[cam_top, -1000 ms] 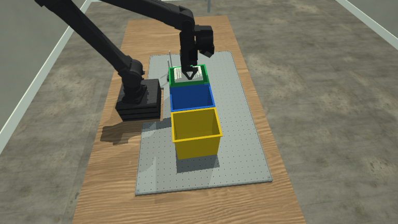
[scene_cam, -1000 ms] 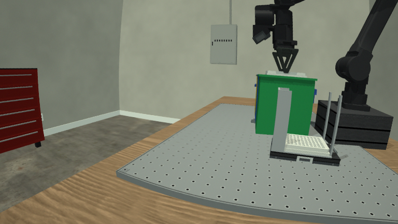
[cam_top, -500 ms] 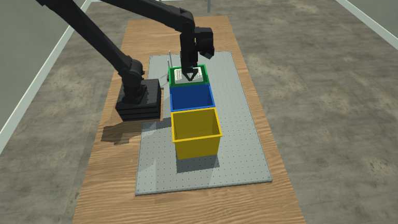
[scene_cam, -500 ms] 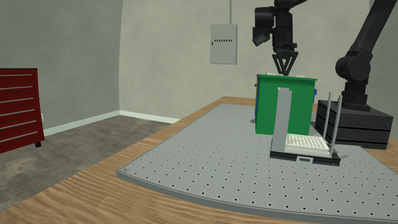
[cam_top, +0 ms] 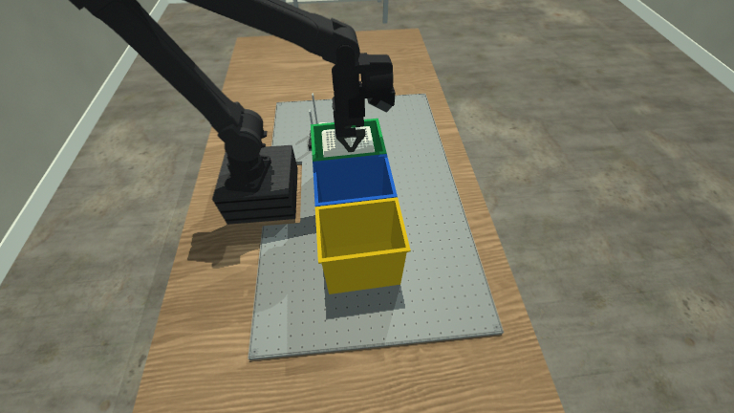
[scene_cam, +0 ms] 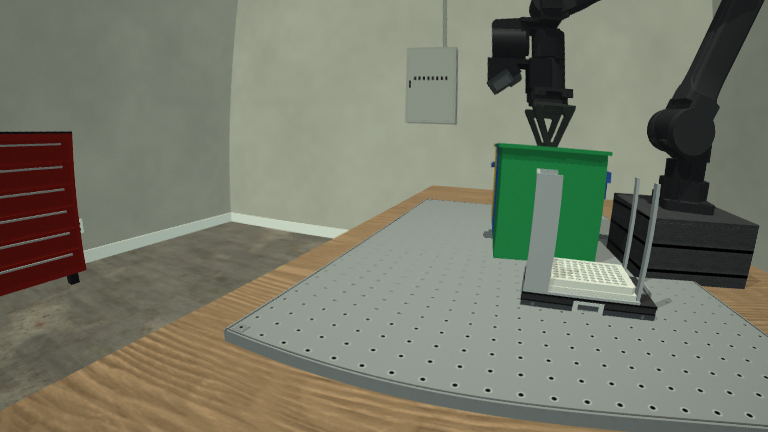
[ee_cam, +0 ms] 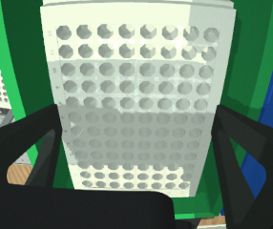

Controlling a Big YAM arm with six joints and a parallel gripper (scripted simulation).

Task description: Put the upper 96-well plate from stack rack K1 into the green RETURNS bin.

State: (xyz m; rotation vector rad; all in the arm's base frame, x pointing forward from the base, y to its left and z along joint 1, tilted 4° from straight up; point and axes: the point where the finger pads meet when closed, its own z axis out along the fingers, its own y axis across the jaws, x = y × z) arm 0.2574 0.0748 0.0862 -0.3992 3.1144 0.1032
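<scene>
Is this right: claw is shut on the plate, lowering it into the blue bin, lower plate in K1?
One thing is off: the bin. In the top view the claw holds the plate inside the green bin; the blue bin sits next to it. The lower plate is in K1.
</scene>
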